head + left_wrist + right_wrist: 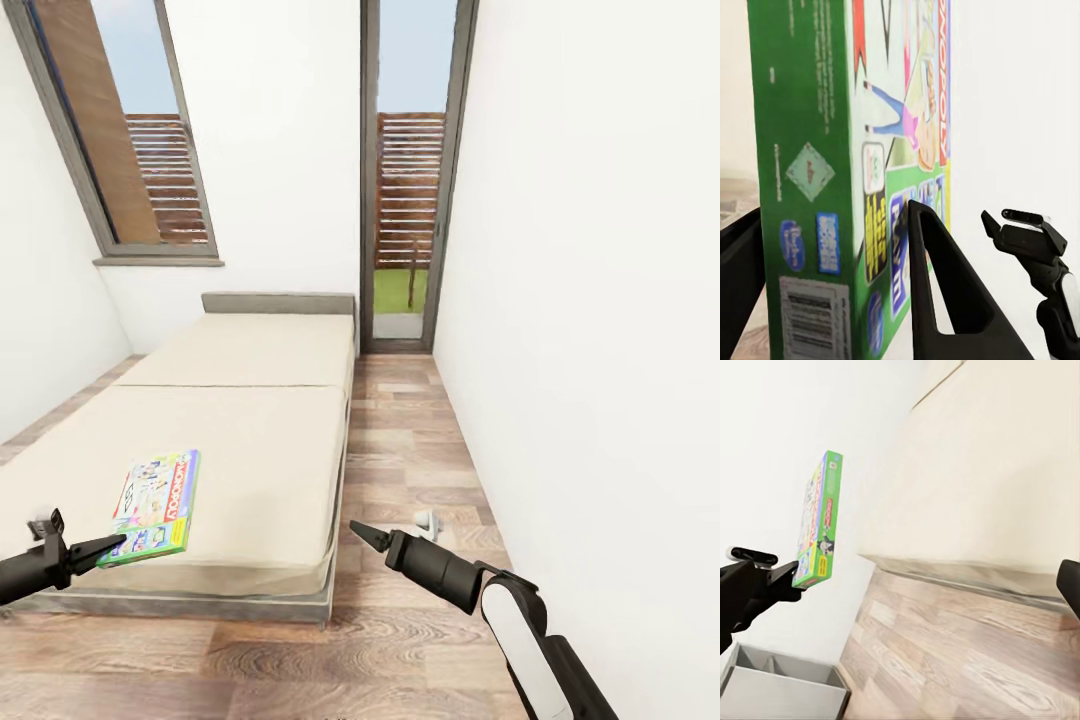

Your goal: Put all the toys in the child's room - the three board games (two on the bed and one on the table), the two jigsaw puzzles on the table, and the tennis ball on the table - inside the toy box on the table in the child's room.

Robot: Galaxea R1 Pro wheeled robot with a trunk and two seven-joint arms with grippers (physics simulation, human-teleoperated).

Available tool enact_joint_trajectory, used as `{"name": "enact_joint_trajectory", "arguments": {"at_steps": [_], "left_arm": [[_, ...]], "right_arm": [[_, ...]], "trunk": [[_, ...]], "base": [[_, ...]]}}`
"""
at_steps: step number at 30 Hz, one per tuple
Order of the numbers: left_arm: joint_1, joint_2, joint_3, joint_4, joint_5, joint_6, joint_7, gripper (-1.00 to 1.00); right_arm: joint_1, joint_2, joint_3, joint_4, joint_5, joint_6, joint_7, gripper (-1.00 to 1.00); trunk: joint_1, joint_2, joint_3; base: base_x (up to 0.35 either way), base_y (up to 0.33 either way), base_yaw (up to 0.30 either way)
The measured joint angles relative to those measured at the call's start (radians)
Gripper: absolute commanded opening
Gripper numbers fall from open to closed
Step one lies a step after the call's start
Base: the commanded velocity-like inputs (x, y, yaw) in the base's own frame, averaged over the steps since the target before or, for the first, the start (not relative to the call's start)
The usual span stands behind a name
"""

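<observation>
My left gripper has its fingers on both sides of the green game, pinching its near end, at the foot of the bed. I cannot tell if my right gripper is pinched or loose. No toy box is near, so most work is left, I think.

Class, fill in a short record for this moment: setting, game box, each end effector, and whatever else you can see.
Setting: white-walled room, wood-plank floor, tall windows
Bed: low, beige mattress, grey headboard
Board game: green-edged box, gripped at one edge, lifted clear of the mattress
Left end effector: fingers either side of the box edge, shut on it
Right end effector: over the floor beside the bed, holding nothing; open or shut unclear
Grey tray: shallow light-grey tray seen by the right wrist camera; surroundings unclear
</observation>
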Motion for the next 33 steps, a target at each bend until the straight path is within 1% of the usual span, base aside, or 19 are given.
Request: {"name": "enact_joint_trajectory", "arguments": {"at_steps": [9,19,22,25,27,31,33], "left_arm": [[0.0,0.0,0.0,0.0,0.0,0.0,0.0,-1.0],[0.001,0.0,-0.002,0.0,-0.001,-0.001,0.0,-1.0],[0.001,0.0,-0.002,0.0,-0.001,-0.005,0.0,-1.0],[0.002,0.0,-0.001,0.0,0.0,-0.009,0.0,-1.0],[0.002,0.0,-0.001,0.001,0.0,-0.01,0.0,-1.0],[0.002,0.0,-0.001,0.002,0.001,-0.011,0.0,-1.0],[0.002,0.0,-0.001,0.002,0.001,-0.011,0.0,-1.0]], "right_arm": [[0.0,0.001,0.002,-0.001,0.001,0.0,0.0,1.0],[0.0,0.001,0.002,-0.001,0.002,0.0,0.0,1.0],[0.0,0.001,0.002,0.0,0.008,0.0,0.0,1.0],[0.0,0.001,0.002,0.0,0.022,0.0,0.0,1.0],[0.0,0.001,0.002,0.0,0.034,0.0,0.0,1.0],[0.0,0.001,0.004,0.0,0.041,0.0,0.0,1.0],[0.0,0.001,0.019,0.0,0.043,-0.006,0.0,1.0]], "trunk": [[-0.035,0.063,0.018],[-0.035,0.063,0.007],[-0.035,0.063,0.004],[-0.035,0.063,0.0],[-0.035,0.063,-0.002],[-0.035,0.063,-0.006],[-0.035,0.063,-0.008]], "base": [[-0.015,0.0,0.233],[0.0,0.0,0.233],[0.0,0.0,0.233],[0.025,0.002,0.233],[0.146,0.082,0.233],[0.206,0.15,0.235],[0.236,0.201,0.236]]}}
